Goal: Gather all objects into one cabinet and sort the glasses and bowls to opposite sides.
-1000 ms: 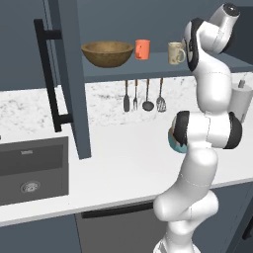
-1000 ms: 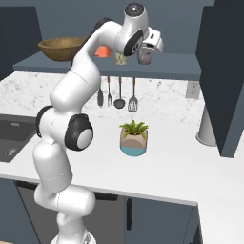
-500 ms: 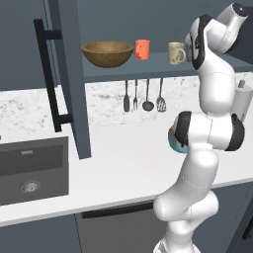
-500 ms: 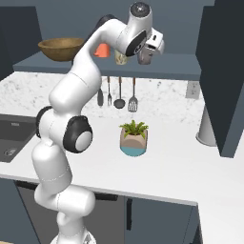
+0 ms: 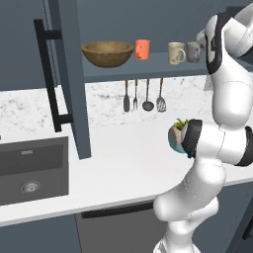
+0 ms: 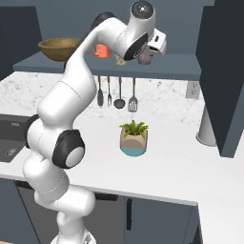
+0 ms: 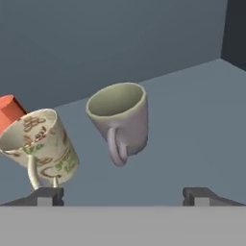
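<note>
On the cabinet shelf (image 5: 148, 66) stand, from left to right, the wide wooden bowl (image 5: 107, 53), the orange cup (image 5: 142, 49), the beige mug (image 5: 175, 53) and the grey-brown mug (image 5: 193, 51). In the hand view the grey-brown mug (image 7: 120, 120) stands on the shelf (image 7: 192, 120) just ahead of my gripper (image 7: 124, 197), handle toward me. The patterned beige mug (image 7: 41, 144) is beside it and the orange cup (image 7: 8, 110) behind that. My gripper is open, with its fingertips (image 7: 45, 196) wide apart and nothing between them. The right base view shows the bowl (image 6: 59, 48) and the orange cup (image 6: 100, 50).
The open cabinet door (image 5: 69, 74) with its black bar handle (image 5: 49, 74) stands left of the shelf. Metal utensils (image 5: 143, 96) hang under the shelf. A potted plant (image 6: 134, 138) sits on the counter, a sink (image 5: 29, 168) lies at the left, and another open door (image 6: 224, 71) is at the right.
The jaws have spread wide and let go of the grey-brown mug, which now stands alone on the shelf. The hand has drawn back a little from it.
</note>
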Motion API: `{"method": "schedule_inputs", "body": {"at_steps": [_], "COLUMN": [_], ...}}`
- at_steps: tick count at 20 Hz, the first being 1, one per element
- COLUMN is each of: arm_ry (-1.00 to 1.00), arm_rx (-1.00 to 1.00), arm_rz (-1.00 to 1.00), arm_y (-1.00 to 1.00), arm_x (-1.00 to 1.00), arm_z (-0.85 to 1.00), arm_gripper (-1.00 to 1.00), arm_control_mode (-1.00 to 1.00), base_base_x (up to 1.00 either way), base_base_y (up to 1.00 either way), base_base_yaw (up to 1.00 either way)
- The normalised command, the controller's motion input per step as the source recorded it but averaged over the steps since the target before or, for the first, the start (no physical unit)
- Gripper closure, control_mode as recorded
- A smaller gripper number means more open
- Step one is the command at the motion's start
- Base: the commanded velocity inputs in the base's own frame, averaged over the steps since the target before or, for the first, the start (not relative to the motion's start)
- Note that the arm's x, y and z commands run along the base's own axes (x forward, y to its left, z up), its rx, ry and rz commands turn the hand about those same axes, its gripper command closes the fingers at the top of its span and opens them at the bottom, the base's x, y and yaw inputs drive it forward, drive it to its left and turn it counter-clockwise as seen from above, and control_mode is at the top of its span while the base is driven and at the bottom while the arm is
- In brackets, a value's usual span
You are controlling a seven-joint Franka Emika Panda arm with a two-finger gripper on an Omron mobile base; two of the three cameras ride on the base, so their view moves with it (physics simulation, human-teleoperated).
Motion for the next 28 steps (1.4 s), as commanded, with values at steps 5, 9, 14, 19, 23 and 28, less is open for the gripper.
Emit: {"method": "schedule_inputs", "body": {"at_steps": [5,9,14,19,23,28], "arm_ry": [-0.09,-0.14,-0.12,-0.02,0.00,0.00], "arm_rx": [0.00,0.00,-0.02,-0.01,0.00,0.00], "arm_rz": [0.00,-0.02,-0.05,-0.05,-0.01,0.00], "arm_y": [0.19,0.46,0.64,0.45,0.24,0.09], "arm_x": [-0.78,-0.60,-0.56,-0.74,-0.93,-0.99], "arm_z": [0.00,0.00,0.00,-0.01,-0.04,-0.10], "arm_gripper": [-1.00,-1.00,-1.00,-1.00,-1.00,-1.00], "arm_control_mode": [-1.00,-1.00,-1.00,-1.00,-1.00,-1.00], "base_base_x": [0.00,0.00,0.00,0.00,0.00,0.00], "base_base_y": [0.00,0.00,0.00,0.00,0.00,0.00], "base_base_yaw": [0.00,0.00,0.00,0.00,0.00,0.00]}}
